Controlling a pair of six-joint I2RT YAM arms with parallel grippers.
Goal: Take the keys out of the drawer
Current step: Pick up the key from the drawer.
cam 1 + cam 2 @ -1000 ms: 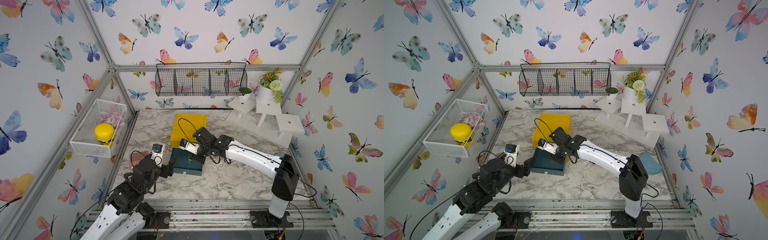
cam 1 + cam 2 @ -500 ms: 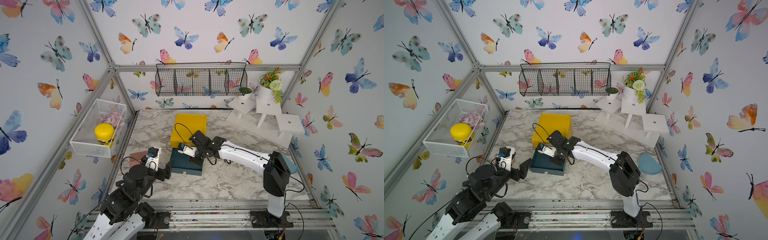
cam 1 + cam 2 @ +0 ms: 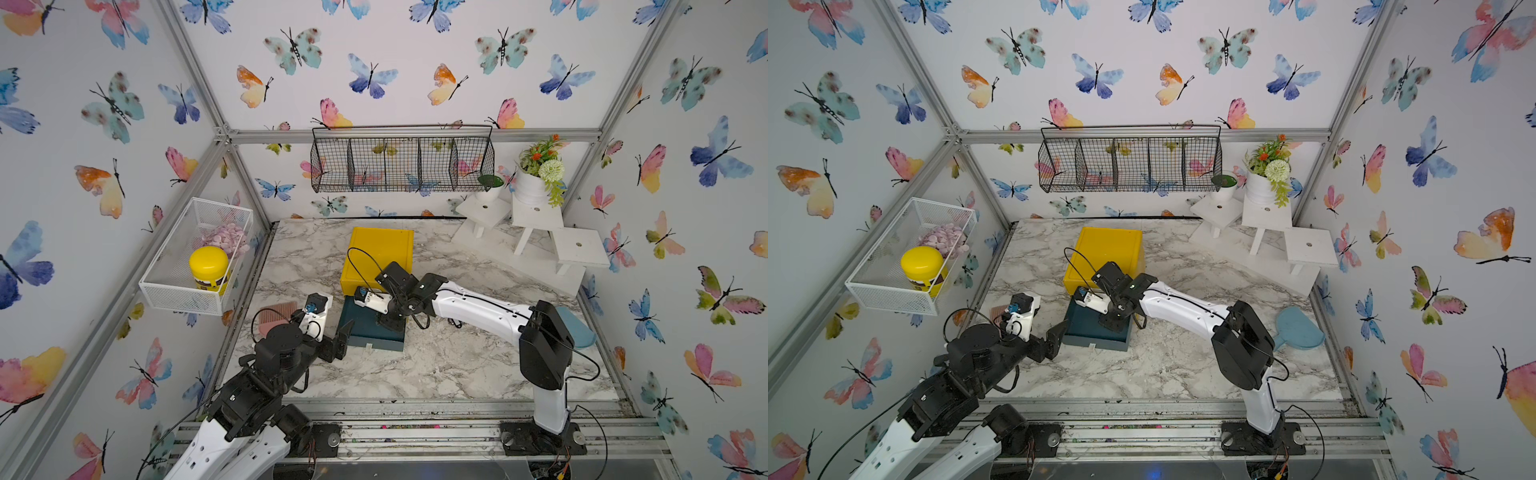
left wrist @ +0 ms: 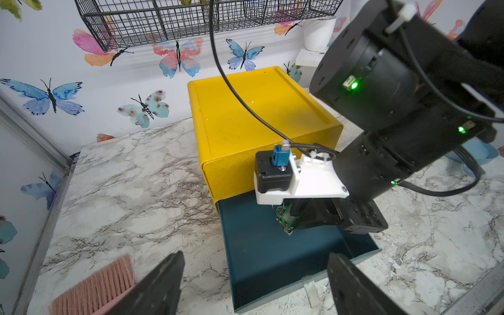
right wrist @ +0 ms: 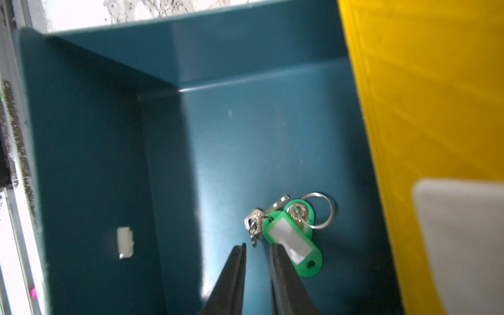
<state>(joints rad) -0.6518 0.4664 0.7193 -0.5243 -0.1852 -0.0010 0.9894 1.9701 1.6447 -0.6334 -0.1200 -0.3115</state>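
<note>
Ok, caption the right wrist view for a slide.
Right pincer, narrowly open, at green-tagged keys in teal drawer.

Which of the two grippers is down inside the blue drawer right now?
The right gripper: its narrowly parted jaws point at the green-tagged keys lying in the drawer. The left gripper hangs outside the drawer, jaws wide open.

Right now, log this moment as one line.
right gripper: jaws narrowly apart, tips at green-tagged keys, not gripping | keys: lying in open drawer | left gripper: wide open, empty, beside drawer
</note>
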